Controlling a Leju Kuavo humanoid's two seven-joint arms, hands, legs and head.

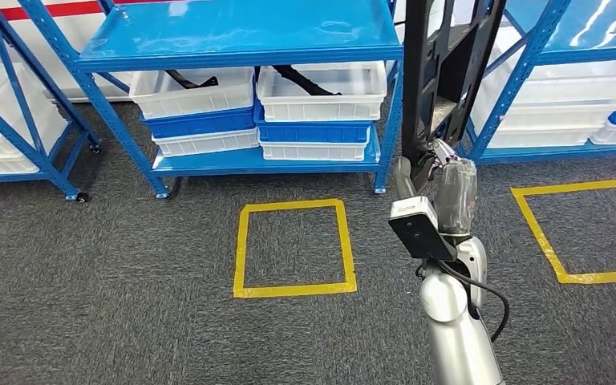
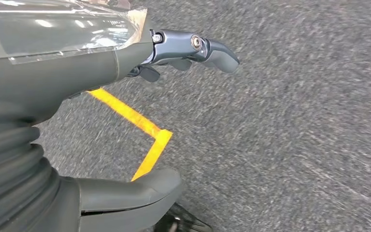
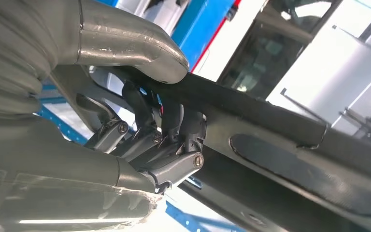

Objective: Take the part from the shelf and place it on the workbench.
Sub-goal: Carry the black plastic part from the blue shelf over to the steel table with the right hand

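Part (image 1: pixel 449 56) first: you see a long black frame-like piece standing nearly upright in the head view, its long axis running up out of the picture, its lower end clasped in your right hand (image 1: pixel 441 164). The blue shelf (image 1: pixel 241 36) with its white bins (image 1: pixel 321 90) stands behind it, apart from the part (so the part is already off the shelf). From the right wrist, the thumb (image 3: pixel 140 50) and dark fingers (image 3: pixel 174 154) wrap the black bar. Your left hand (image 2: pixel 125 121) hangs over grey carpet and yellow tape (image 2: pixel 147 133), fingers apart, holding nothing. No workbench is in sight; I judge you must turn to find it.
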